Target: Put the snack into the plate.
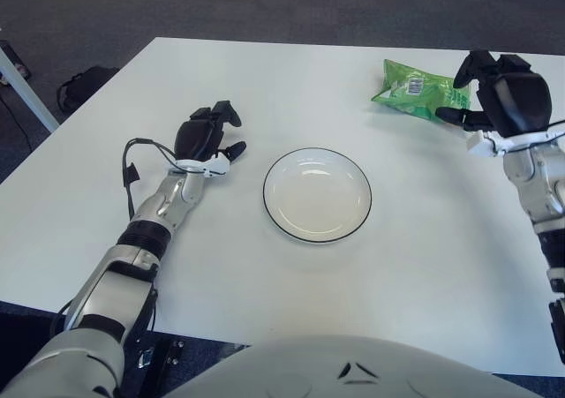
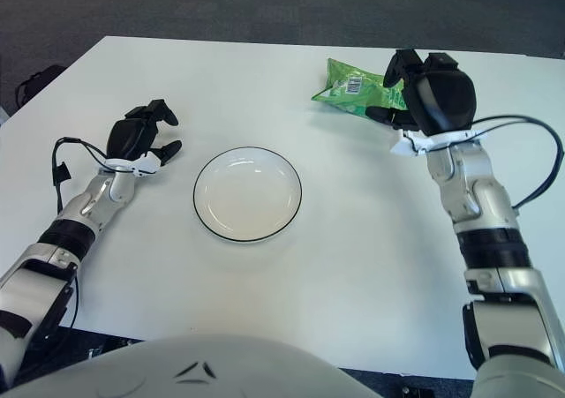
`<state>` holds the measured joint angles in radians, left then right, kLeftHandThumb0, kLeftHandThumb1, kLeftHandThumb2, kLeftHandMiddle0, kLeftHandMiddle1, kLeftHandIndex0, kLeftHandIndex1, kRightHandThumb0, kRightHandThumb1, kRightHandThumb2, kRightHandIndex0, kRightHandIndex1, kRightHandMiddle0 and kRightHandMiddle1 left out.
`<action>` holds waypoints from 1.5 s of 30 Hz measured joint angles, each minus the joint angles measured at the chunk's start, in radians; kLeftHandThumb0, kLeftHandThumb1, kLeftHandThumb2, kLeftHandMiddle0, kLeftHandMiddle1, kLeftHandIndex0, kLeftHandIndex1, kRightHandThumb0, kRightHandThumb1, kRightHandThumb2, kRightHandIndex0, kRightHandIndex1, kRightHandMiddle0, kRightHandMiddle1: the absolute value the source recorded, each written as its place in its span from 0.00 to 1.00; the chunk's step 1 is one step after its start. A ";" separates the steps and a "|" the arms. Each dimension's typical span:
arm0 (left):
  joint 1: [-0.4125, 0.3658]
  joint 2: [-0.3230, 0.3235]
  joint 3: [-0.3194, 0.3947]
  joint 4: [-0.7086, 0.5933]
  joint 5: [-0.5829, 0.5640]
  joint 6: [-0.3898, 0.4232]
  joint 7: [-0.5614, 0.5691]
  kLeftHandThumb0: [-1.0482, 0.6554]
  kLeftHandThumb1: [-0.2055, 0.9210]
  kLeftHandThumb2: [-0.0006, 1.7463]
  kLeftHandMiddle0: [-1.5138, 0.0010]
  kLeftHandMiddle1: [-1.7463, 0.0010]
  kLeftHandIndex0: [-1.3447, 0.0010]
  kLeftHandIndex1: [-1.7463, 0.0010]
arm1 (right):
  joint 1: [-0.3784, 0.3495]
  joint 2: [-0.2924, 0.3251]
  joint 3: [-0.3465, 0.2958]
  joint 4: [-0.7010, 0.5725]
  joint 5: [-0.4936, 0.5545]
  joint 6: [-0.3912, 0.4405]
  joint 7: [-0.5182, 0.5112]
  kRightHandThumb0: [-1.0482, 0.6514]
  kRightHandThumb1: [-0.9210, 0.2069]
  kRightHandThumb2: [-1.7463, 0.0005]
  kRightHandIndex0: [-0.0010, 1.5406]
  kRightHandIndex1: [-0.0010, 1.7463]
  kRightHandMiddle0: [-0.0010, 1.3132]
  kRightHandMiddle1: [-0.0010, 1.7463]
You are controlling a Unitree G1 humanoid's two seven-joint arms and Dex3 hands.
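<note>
Step in hand looks like the reach-to-grasp: the right hand (image 2: 428, 93) is up by the far right corner of the white table (image 1: 424, 266), right against the near-right end of the green snack packet (image 2: 353, 87). Its dark fingers (image 1: 452, 114) sit at the packet's edge, one above and one below, spread rather than clamped, and the packet lies flat on the table, so I judge it not yet gripped; actual contact can't be confirmed from either eye view. The packet is a crinkly foil bag with a barcode label on top, lying near the far edge, right of centre, well apart from the plate. The white plate with a thin black rim (image 1: 269, 208) sits mid-table, nothing in it. The left hand (image 1: 207, 133) shows just beside the plate on its left, toward the left edge, fingers loosely curled and holding nothing, idle. The task has barely started: snack on the table, plate bare. The next move probably calls for closing the fingers on the bag's near end, pinching enough foil so it doesn't slip, lifting clear, then carrying it toward the near-left, over the plate rim, and letting go above the centre. Risk as I see it: a thin slick bag may slide away toward the far edge instead of being caught.
</note>
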<state>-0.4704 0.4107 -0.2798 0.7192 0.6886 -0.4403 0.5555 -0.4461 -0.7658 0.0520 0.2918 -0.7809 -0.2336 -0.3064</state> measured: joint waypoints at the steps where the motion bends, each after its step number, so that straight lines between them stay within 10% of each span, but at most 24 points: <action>1: 0.000 0.000 -0.002 -0.002 0.001 0.003 0.000 0.61 0.63 0.62 0.66 0.04 0.81 0.00 | -0.017 -0.006 0.006 0.018 -0.003 -0.007 0.001 0.41 0.00 0.70 0.15 0.88 0.15 1.00; 22: 0.005 0.012 -0.036 -0.035 0.005 0.027 -0.007 0.61 0.57 0.66 0.64 0.06 0.75 0.00 | -0.298 -0.041 0.179 0.343 -0.056 -0.153 0.070 0.08 0.00 0.58 0.04 0.33 0.00 0.45; 34: 0.010 0.018 -0.035 -0.034 -0.025 -0.004 -0.040 0.61 0.52 0.69 0.62 0.08 0.71 0.00 | -0.476 0.049 0.299 0.663 -0.056 -0.154 0.178 0.01 0.00 0.47 0.00 0.04 0.00 0.24; 45: 0.003 0.022 -0.027 0.011 -0.077 -0.076 -0.089 0.61 0.52 0.69 0.62 0.07 0.71 0.00 | -0.572 0.149 0.373 0.846 -0.057 -0.070 0.228 0.00 0.00 0.45 0.00 0.00 0.00 0.15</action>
<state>-0.4678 0.4327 -0.3069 0.7300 0.6119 -0.5162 0.4669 -1.0180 -0.6168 0.4246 1.1380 -0.8381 -0.3038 -0.0786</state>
